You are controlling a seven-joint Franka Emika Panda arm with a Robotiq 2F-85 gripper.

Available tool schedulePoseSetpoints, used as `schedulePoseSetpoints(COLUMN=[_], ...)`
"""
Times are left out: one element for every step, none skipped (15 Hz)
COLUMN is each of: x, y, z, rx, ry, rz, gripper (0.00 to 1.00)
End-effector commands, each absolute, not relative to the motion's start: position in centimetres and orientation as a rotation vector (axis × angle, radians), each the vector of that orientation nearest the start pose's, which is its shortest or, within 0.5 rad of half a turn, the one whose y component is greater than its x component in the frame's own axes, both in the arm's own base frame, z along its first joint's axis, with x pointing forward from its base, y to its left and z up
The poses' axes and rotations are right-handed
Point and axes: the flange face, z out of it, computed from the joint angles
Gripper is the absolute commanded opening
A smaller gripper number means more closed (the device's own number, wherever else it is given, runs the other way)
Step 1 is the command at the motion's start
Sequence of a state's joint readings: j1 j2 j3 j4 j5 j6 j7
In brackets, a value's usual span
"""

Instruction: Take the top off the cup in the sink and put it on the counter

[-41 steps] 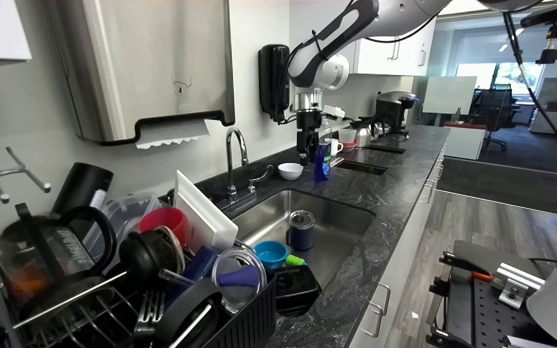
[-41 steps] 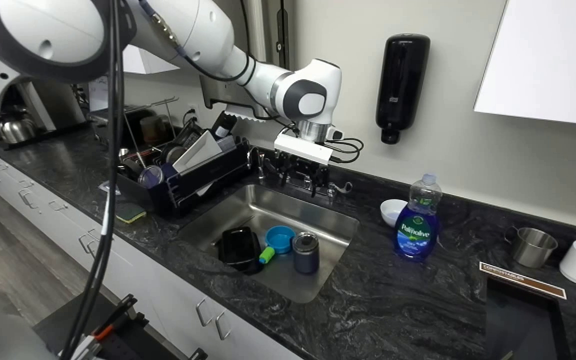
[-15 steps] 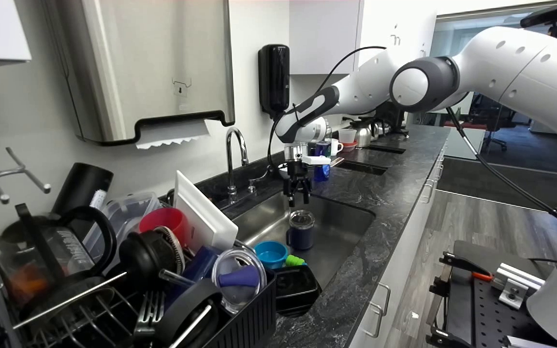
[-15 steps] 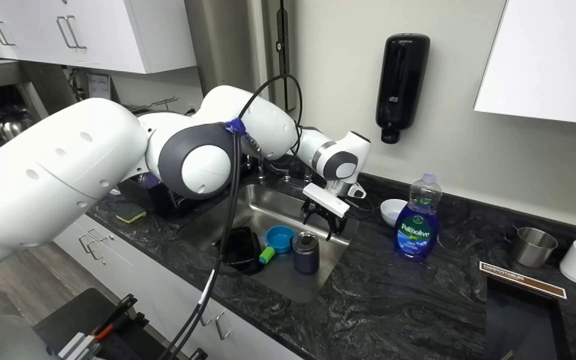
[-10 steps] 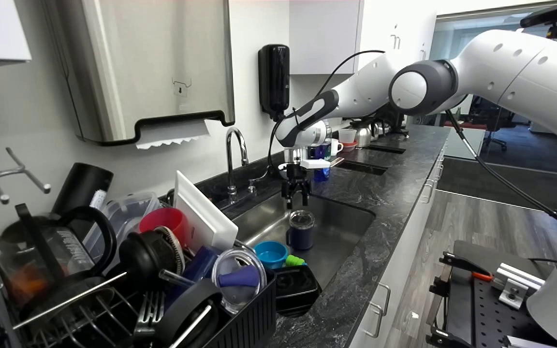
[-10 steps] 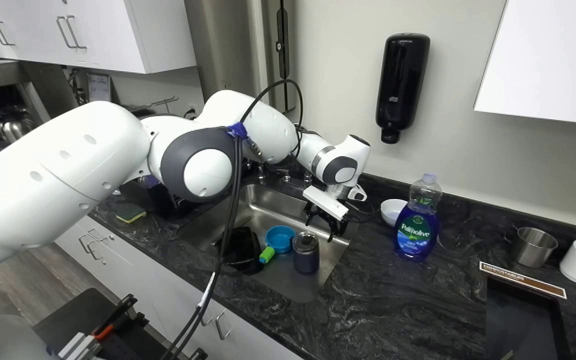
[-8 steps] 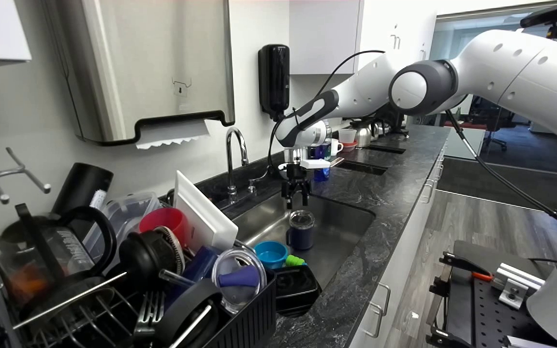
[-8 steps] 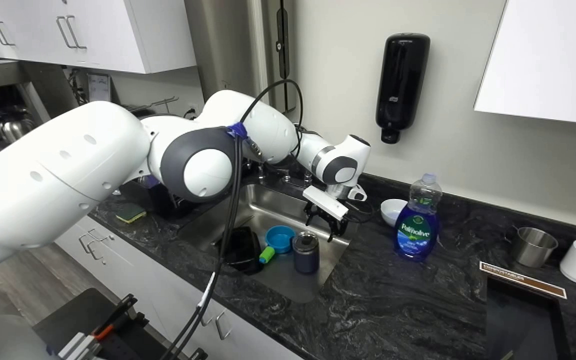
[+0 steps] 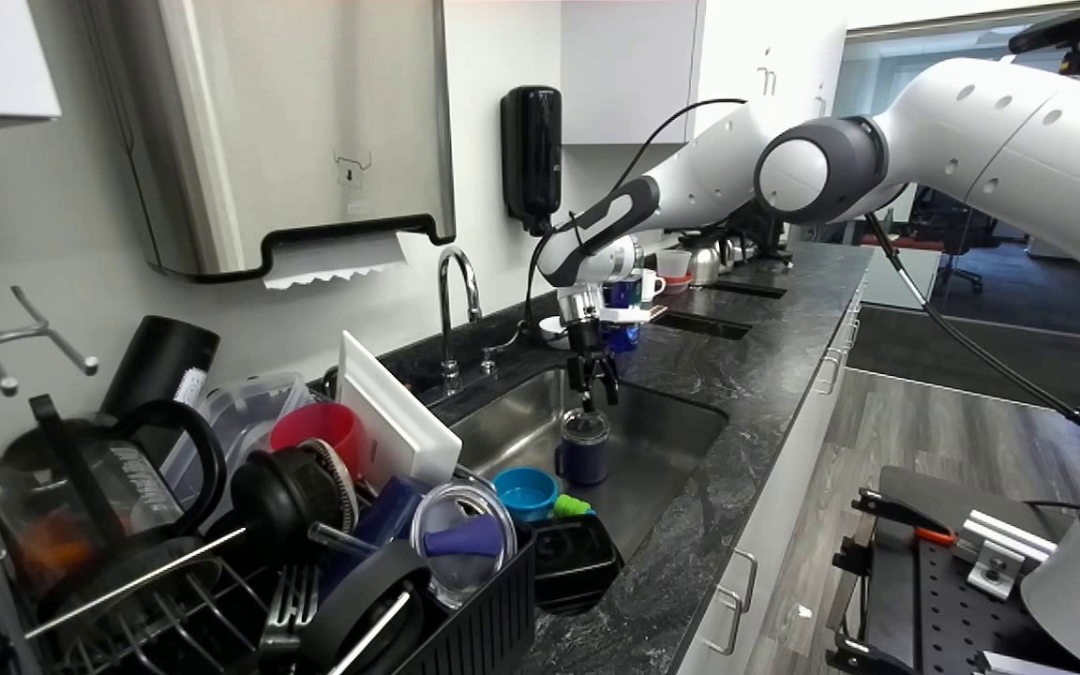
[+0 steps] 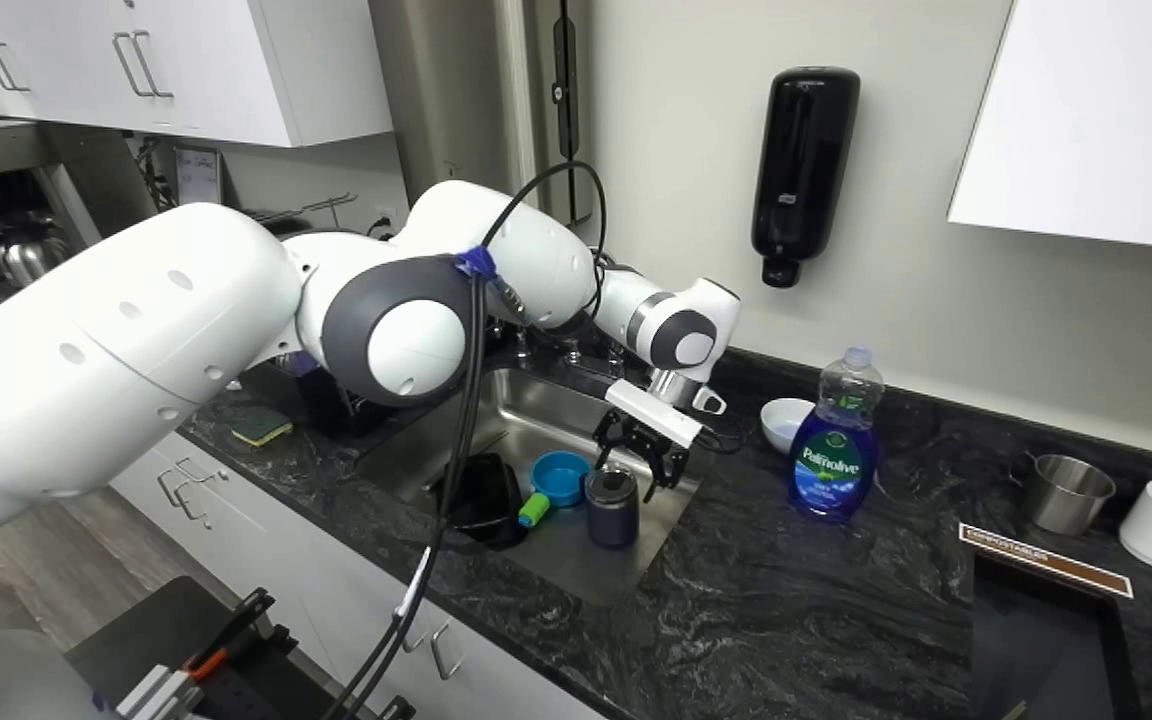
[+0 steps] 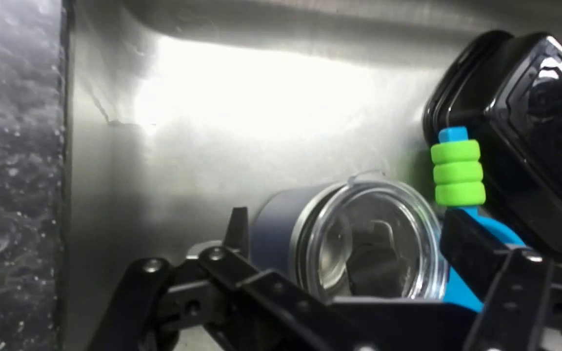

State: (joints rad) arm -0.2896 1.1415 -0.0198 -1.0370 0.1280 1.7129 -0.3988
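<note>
One bent arm [image 10: 416,345], tool [image 9: 600,403] above cup [image 10: 614,522]

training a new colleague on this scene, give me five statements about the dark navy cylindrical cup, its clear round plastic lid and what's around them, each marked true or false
1. The dark navy cylindrical cup stands upright in the rectangular stainless-steel sink. True.
2. A clear bottle of blue dish soap stands on the dark marbled stone counter, beside a round white bowl. True.
3. The clear round plastic lid lies on the counter. False: the lid is on the cup.
4. The black two-fingered gripper is shut. False: the gripper is open.
5. A light-blue round plastic tub is in the sink. True.
</note>
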Motion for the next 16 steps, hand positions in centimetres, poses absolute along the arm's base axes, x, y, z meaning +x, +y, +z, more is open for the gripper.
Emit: schedulePoseSetpoints(x=[67.9,67.8,67.7,67.8,67.8,67.9,68.0,68.1,68.2,68.3,68.2,68.3,68.2,68.2,68.2,68.2], y=[-20.7,-20.7,-20.8,-20.8,-20.7,-20.7,-20.6,-20.5,-20.4,-20.4,-20.2,-20.1,-20.1,-20.1,-20.1,-20.1], z=[10.7,10.7,10.8,10.9,11.0,11.1,11.3,11.5,11.8,12.1,11.7,11.8,11.8,11.7,11.7,11.7], rx=[-2.793,-2.789,-2.79,-2.789,-2.785,-2.779,-2.772,-2.762,-2.754,-2.749,-2.78,-2.781,-2.78,-2.78,-2.78,-2.78], ry=[-0.229,-0.257,-0.271,-0.282,-0.296,-0.312,-0.328,-0.34,-0.353,-0.351,-0.321,-0.322,-0.322,-0.322,-0.322,-0.322], rz=[0.68,0.697,0.702,0.7,0.7,0.698,0.692,0.683,0.678,0.676,0.673,0.67,0.672,0.673,0.673,0.673], gripper=[1.0,1.0,1.0,1.0,1.0,1.0,1.0,1.0,1.0,1.0,1.0,1.0,1.0,1.0,1.0,1.0])
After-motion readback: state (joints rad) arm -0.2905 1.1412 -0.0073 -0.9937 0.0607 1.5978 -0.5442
